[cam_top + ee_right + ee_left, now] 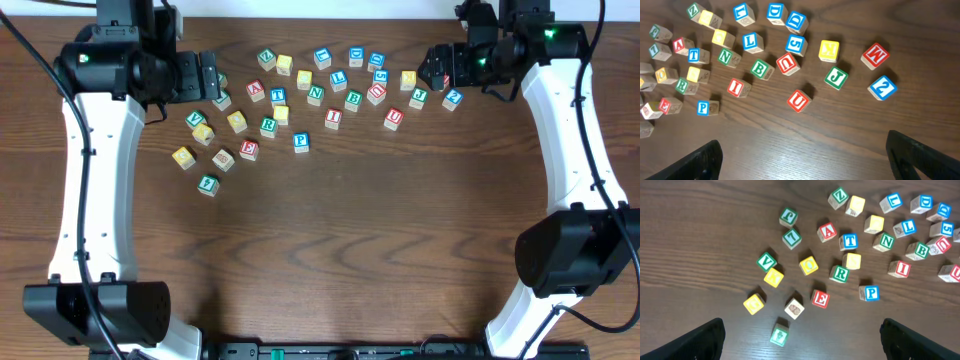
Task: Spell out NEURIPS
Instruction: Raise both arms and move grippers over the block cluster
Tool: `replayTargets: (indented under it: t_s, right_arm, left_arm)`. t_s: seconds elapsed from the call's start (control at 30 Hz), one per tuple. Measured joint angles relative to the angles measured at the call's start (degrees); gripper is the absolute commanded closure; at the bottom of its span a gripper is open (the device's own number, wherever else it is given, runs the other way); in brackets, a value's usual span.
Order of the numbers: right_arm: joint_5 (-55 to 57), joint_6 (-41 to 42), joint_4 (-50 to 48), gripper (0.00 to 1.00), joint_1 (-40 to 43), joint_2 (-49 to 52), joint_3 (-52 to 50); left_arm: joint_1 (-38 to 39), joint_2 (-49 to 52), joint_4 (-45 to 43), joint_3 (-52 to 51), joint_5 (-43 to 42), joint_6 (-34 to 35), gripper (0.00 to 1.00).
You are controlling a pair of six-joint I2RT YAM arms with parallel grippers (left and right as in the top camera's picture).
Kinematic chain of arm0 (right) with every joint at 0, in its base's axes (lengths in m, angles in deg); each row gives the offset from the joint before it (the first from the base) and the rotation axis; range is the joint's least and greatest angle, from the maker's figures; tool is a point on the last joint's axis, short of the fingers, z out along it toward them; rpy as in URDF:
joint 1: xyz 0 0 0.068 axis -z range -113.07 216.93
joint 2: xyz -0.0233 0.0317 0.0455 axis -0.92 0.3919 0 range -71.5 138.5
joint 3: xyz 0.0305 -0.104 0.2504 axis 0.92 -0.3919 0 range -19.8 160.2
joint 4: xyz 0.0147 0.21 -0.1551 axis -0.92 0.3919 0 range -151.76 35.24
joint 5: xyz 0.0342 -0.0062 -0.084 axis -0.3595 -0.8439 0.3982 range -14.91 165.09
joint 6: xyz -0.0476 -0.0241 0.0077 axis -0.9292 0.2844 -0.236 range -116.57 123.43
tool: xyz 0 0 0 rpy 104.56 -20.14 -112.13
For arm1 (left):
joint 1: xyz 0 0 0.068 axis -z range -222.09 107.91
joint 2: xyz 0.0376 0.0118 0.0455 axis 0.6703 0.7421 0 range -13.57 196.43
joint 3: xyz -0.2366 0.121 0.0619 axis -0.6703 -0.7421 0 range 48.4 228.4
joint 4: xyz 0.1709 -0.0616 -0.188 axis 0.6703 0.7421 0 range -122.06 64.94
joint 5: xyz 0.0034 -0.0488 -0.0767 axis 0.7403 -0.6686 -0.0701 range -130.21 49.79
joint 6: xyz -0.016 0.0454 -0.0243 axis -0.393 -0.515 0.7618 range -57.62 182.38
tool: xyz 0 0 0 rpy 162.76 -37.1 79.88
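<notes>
- Both claws hang over the far edge of the scatter, jaws wide apart and empty. The left claw [211, 76] is well off the green N [316, 95] on the left arm's side, and the right claw [432, 70] is well off on the other.
- No letter is lined up on the worktop [400, 250] yet. The red I [333, 118] sits near the N, toward the arm bases. The green R [268, 127], blue P [301, 142] and red E [249, 150] lie further that way, on the N's left-arm side.
- The red U [394, 118] lies on the N's right-arm side, with a second red U [377, 93] between them.
- Crowding is the likely trouble. A yellow cube [281, 115] sits just beside the R, so wide jaws dropping there could shove both.
- A misread is another risk. The blue cube [380, 77] past the N could be an S or a 5, I cannot tell which, and a wrong pick spoils the word.
</notes>
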Motion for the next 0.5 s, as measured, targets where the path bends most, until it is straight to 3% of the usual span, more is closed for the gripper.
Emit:
replayTargets:
  t_s: [0.5]
  right_arm:
    - [1.0, 0.0, -4.5, 0.06, -3.2, 0.6, 0.0]
  left_arm:
    - [0.0, 0.0, 0.2, 0.0, 0.2, 0.0, 0.02]
